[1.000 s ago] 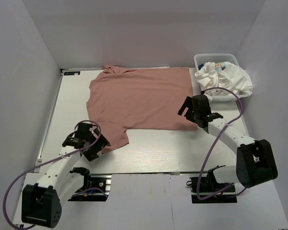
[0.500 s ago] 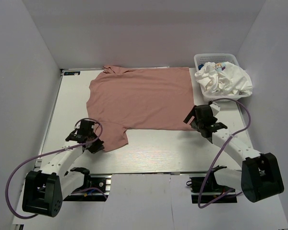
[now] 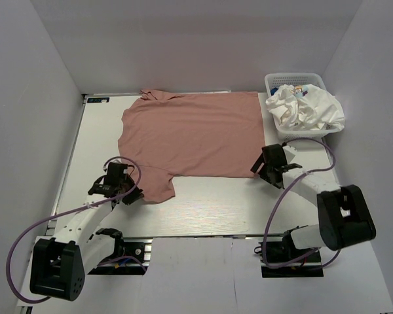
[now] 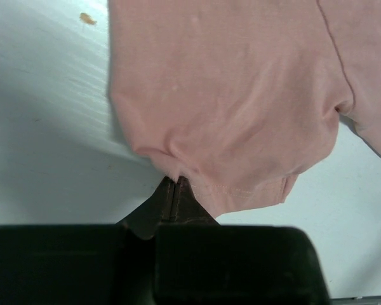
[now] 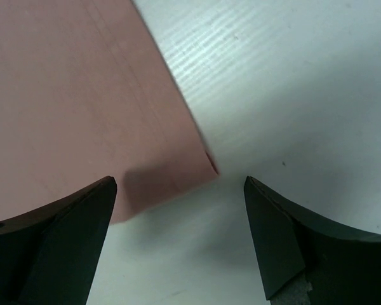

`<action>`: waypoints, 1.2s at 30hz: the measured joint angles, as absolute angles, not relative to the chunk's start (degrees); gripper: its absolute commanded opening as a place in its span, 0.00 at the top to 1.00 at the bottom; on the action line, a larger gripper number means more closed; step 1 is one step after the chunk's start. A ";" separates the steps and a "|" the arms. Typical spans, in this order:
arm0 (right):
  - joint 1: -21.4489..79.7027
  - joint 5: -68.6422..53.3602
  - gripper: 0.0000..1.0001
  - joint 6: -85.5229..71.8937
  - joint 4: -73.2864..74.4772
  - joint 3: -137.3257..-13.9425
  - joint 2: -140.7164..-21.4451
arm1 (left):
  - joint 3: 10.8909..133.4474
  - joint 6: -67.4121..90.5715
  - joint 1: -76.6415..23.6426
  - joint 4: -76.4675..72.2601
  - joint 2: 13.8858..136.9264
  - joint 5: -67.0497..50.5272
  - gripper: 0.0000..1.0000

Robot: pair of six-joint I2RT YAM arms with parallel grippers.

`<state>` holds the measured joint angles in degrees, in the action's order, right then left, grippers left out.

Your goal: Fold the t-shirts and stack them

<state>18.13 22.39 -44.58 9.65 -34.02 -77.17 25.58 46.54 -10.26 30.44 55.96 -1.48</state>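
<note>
Across the white tabletop (image 3: 216, 203) the dusty pink t-shirt (image 3: 193, 134) lies spread flat and sideways, bottom hem toward the right, near sleeve (image 3: 154, 186) at lower left. It bunches up a bit at the far left corner, probably the other sleeve, hard to tell from the top view. Left hand (image 4: 174, 184) is clenched, fingers pinched tight on the edge of the near sleeve, with a small pucker of pink cloth rising between the tips; the rest of the sleeve is flat on the tabletop. Right hand (image 5: 180, 183) is released, jaws wide apart, low over the shirt's near right hem corner (image 5: 206, 166), one finger above pink cloth, the other above bare tabletop. Can't tell if the fingertips touch the surface. White t-shirt (image 3: 308, 111) sits crumpled in a white basket (image 3: 295, 78) at the far right corner, spilling over its rim, just beside the pink shirt's hem. Small orange speck (image 4: 86, 18) on the tabletop near the left hand.
</note>
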 measured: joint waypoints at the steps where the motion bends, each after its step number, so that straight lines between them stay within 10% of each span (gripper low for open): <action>1: 18.04 22.22 0.17 -44.58 8.99 -34.94 -78.56 | 25.56 46.46 -10.26 30.15 55.90 -1.69 1.00; 4: 17.93 21.63 0.45 -44.84 7.70 -37.15 -81.73 | 25.61 45.78 -10.26 28.77 55.59 -3.03 1.00; 6: 17.78 20.91 0.88 -44.75 7.31 -37.63 -82.81 | 25.71 45.34 -10.26 27.27 55.16 -4.40 1.00; 8: 17.74 20.34 1.00 -45.21 7.46 -37.65 -83.05 | 26.06 44.82 -10.26 25.54 54.61 -5.82 1.00; 36: 14.94 17.39 1.00 -39.00 16.32 -72.62 -99.39 | 69.73 41.15 -8.45 10.41 88.05 4.21 1.00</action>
<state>14.94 17.39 -39.00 16.32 -72.62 -99.39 69.73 41.15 -8.45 10.41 88.05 4.21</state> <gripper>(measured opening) 0.021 0.014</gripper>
